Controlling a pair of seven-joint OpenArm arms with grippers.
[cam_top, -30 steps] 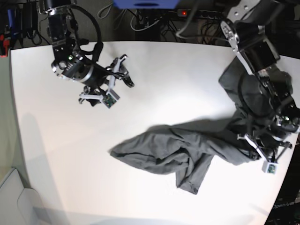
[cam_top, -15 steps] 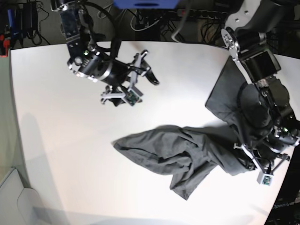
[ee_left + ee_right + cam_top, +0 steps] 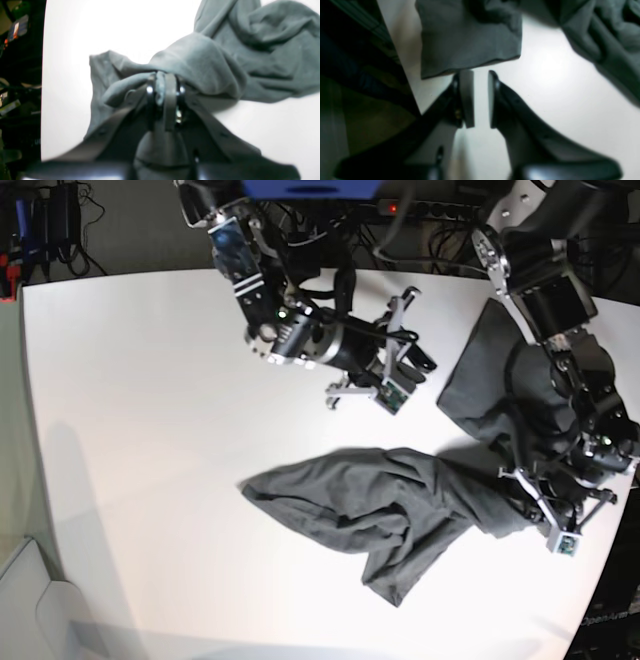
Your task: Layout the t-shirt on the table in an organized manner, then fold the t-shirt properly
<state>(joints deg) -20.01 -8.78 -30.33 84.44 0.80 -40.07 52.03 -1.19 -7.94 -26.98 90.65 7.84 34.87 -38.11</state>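
You have one t-shirt [image 3: 390,505], one table [image 3: 130,400] and two grippers. The shirt lies crumpled across the near right of the white table, one part beneath the left arm. Your left gripper [image 3: 163,82] is clamped on a bunched fold of the shirt. Your right gripper [image 3: 477,75] holds nothing; its fingers [image 3: 467,97] stand a narrow gap apart, just beside a sleeve hem. Cables clutter the dark room behind.

L gripper [image 3: 163,93] clamped tight; R gripper [image 3: 477,98] jaws narrowly parted, arm outstretched.
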